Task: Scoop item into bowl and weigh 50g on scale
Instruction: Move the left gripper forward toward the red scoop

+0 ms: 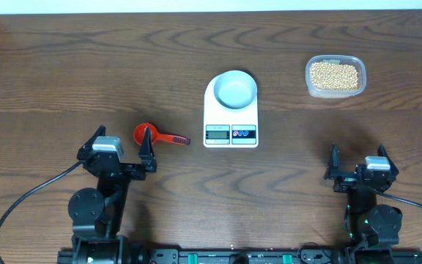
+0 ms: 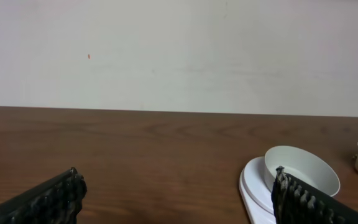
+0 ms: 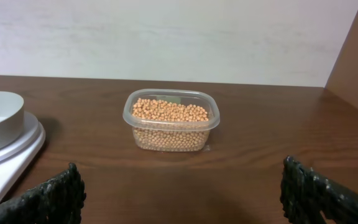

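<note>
L hand nearest, at L side of counter: fingers spread wide, holding nothing. From overhead its inner finger overlaps the cup of a red scoop; can't tell if touching. Scoop lies flat on counter, handle pointing twd scale. R hand on opposite side, also released, nothing betw fingers, well apart from all items. Further out, centre: the white scale, display & 2 buttons on near edge, readout too small to read. Bowl sits upright on scale's far part. Farthest, R side: clear tub on counter, well apart from scale, beans all inside it. R wrist view faces tub straight on; L wrist view catches bowl & scale at its R edge.
</note>
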Robot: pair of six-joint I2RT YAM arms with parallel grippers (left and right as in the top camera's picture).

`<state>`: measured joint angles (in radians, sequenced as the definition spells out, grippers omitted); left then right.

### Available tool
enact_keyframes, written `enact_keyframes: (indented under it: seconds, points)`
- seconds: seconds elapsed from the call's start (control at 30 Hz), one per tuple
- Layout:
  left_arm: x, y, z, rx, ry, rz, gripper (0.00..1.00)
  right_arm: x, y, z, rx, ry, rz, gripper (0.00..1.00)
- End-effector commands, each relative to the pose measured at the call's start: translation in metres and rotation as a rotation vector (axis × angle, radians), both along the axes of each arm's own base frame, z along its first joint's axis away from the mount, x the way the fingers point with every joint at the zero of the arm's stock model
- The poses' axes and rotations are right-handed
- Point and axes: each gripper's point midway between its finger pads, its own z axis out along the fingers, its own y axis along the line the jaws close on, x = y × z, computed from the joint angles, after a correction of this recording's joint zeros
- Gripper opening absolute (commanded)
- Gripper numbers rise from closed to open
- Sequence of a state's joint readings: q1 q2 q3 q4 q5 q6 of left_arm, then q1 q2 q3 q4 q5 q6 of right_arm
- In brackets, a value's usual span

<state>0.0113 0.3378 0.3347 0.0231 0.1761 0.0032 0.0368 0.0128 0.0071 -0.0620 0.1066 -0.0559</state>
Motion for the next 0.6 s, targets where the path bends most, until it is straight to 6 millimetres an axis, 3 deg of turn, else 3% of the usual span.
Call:
enact_keyframes:
  seconds: [0.0,0.33,0.57]
  points:
    - [-0.001,0.002,0.007,-0.012,-0.004,0.013,0.98,0.000,-0.005,-0.001,-0.007,0.005,-0.024,0.99]
    - [0.005,0.002,-0.003,-0.098,0.048,0.019,0.98,0.000,-0.005,-0.001,-0.007,0.005,-0.024,0.99]
    - [0.017,0.002,0.005,-0.112,0.069,0.022,0.98,0.000,-0.005,-0.001,-0.007,0.005,-0.024,0.99]
